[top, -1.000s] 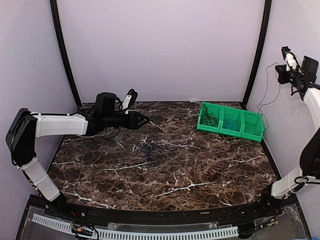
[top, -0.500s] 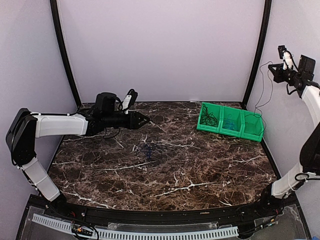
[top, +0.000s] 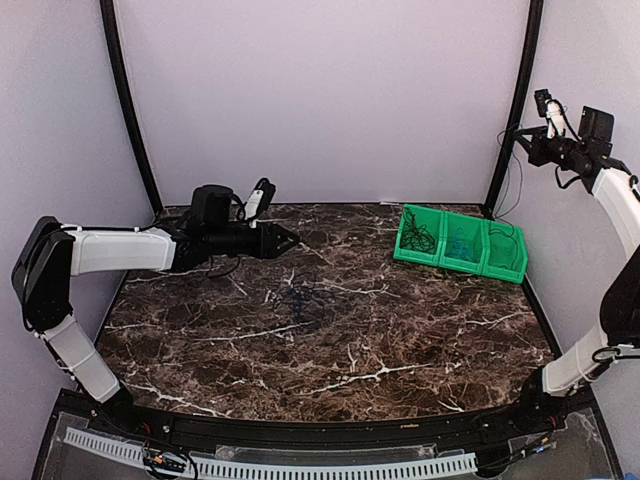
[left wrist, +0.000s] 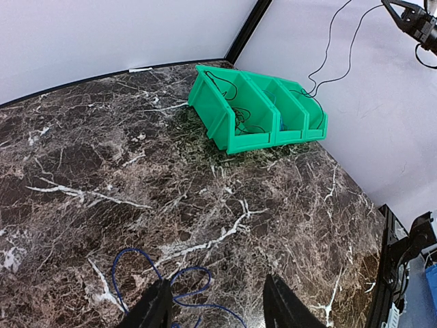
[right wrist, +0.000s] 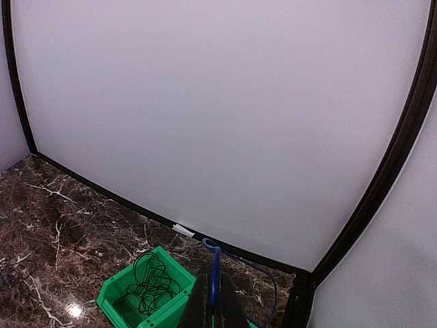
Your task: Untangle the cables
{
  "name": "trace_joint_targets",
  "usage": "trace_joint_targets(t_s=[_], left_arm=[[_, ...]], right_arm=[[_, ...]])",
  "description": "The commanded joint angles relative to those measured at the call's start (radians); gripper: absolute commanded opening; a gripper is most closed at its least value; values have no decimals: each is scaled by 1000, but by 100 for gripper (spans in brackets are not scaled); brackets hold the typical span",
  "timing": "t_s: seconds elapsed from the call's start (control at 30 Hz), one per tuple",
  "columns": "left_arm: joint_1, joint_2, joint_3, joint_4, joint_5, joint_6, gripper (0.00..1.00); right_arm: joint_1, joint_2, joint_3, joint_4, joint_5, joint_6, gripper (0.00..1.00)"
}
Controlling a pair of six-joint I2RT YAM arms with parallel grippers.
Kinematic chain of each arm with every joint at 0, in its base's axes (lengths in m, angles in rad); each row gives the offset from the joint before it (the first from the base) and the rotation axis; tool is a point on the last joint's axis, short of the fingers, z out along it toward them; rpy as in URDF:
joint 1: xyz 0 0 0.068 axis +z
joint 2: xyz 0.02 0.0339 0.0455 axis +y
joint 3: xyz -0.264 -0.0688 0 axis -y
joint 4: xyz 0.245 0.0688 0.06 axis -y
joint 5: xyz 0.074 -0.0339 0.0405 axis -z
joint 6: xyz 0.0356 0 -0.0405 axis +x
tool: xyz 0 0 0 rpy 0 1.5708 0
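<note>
The right gripper (top: 520,135) sits high beside the right wall, its jaws pinched shut on a thin blue cable (right wrist: 215,263). Only its own wrist view shows the colour, and a small loop just above the jaws. In the top and left wrist views the same cable reads as a dark line hanging down to the right end of one green bin (top: 460,262) at the far right of the table (top: 400,350).

The bin has three compartments. A black bundle (top: 420,236) lies in the leftmost and some blue wire (top: 458,243) in the middle one.

The left gripper (top: 288,238) hovers over the far left of the table, jaws partly open and holding nothing. Near it on the table lie blue loops (left wrist: 184,283), clearest from the left wrist camera.
</note>
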Motion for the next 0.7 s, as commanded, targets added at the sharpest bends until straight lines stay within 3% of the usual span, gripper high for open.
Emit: trace_joint_targets(t_s=[0.0,0.37,0.67], left_arm=[[-7,-8,14,-12,16,14,48],[-11,-2,15,-15,15,17,49],[-11,1,18,-19,19,19,48]], right_arm=[[12,15,23,26,-16,21,0],[6,42,-26,54,93,-34,0],[-87,10,-63,76,106,-29,0]])
